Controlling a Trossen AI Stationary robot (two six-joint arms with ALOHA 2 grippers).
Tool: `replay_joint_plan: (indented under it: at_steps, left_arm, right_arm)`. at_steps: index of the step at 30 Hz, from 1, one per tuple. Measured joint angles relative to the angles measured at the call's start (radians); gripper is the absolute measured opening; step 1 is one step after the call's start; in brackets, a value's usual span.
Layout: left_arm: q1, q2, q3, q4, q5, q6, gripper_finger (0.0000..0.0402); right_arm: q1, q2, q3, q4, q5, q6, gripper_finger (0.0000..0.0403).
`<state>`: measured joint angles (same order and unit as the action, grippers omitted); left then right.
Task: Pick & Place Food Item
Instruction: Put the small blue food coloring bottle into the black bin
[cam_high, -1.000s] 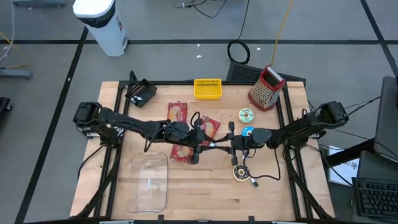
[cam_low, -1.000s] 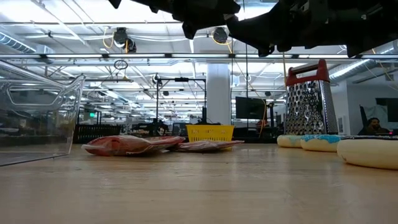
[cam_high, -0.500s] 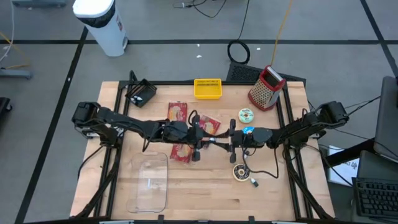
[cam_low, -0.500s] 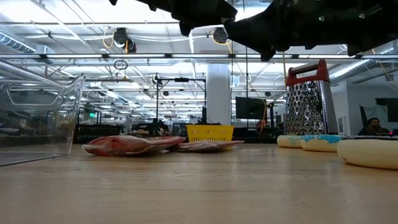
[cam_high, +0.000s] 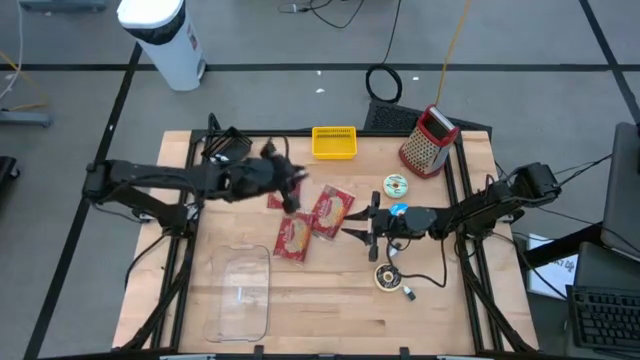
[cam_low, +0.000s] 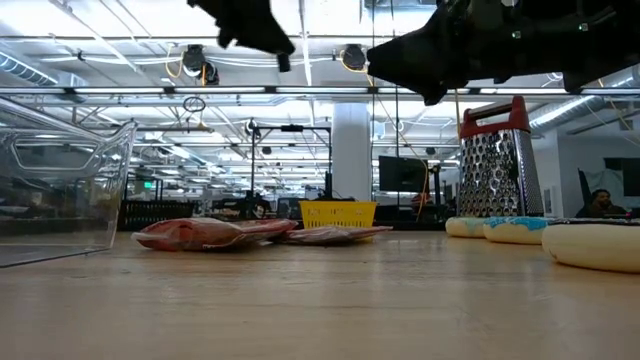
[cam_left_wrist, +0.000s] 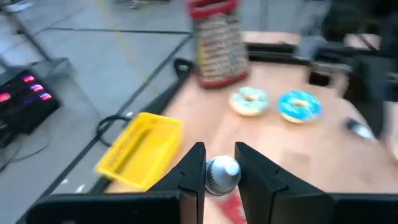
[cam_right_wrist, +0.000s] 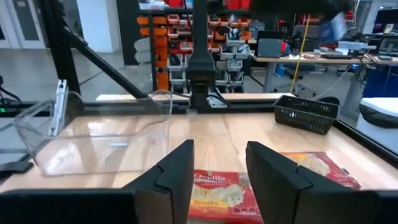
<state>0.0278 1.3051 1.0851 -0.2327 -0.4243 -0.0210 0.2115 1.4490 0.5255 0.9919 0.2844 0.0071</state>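
Wooden table (cam_high: 420, 310) under the overhead camera, grey floor all around, and at table level a big workshop hall stretches away behind it. Left gripper (cam_high: 292, 190) is up over the far-left part of the table, just short of the yellow basket (cam_high: 334, 142). Its wrist camera shows the two fingers (cam_left_wrist: 189, 171) pinched in on a small pale round thing (cam_left_wrist: 222, 173). What that thing is, I cannot tell. It's up off the board, with the basket, the grater (cam_left_wrist: 216, 43) and two donuts (cam_left_wrist: 250, 101) beyond it.

Right gripper (cam_high: 355, 230) sits near the middle of the table, pointing across towards the left side. Its fingers (cam_right_wrist: 177, 168) stand apart, with nothing between them. Through the gap you see a red food packet (cam_right_wrist: 224, 193) lying flat on the wood.

Three of those red packets from above: one (cam_high: 333, 212) just beside the right gripper, one (cam_high: 293, 237) nearer the front, and one (cam_high: 280, 192) partly under the left gripper. A clear tub (cam_high: 240, 295) waits at the front left and a black basket (cam_high: 228, 148) sits at the far left corner. One more donut (cam_high: 387, 277) is at the front right, and the grater (cam_high: 430, 140) stands upright in the far right corner
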Motion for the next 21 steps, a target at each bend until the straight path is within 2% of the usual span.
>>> replay_joint_plan:
  at_steps: [3, 5, 10, 16, 19, 21]
  left_arm:
    - [0.066, -0.056, -0.025, -0.065, 0.004, -0.019, 0.0063]
    - [0.116, -0.088, -0.060, -0.043, 0.001, -0.021, 0.0067]
    - [0.279, -0.205, -0.246, -0.011, 0.008, -0.079, 0.0063]
    - [0.529, -0.378, -0.454, 0.029, 0.028, -0.182, 0.0071]
    - [0.645, -0.423, -0.533, 0.060, 0.043, -0.255, 0.0073]
    - [0.707, -0.425, -0.582, 0.077, 0.091, -0.290, 0.0071]
  right_arm:
    - [0.000, 0.001, 0.000, -0.009, 0.000, 0.000, 0.0133]
    - [0.000, 0.001, 0.000, -0.013, 0.000, 0.000, 0.0134]
    - [0.000, 0.001, 0.000, -0.037, 0.000, 0.000, 0.0136]
    - [-0.015, 0.001, 0.000, -0.061, 0.002, 0.000, 0.0133]
    - [-0.028, 0.001, 0.000, -0.070, 0.002, 0.001, 0.0134]
    - [-0.035, 0.001, 0.000, -0.078, 0.002, 0.009, 0.0135]
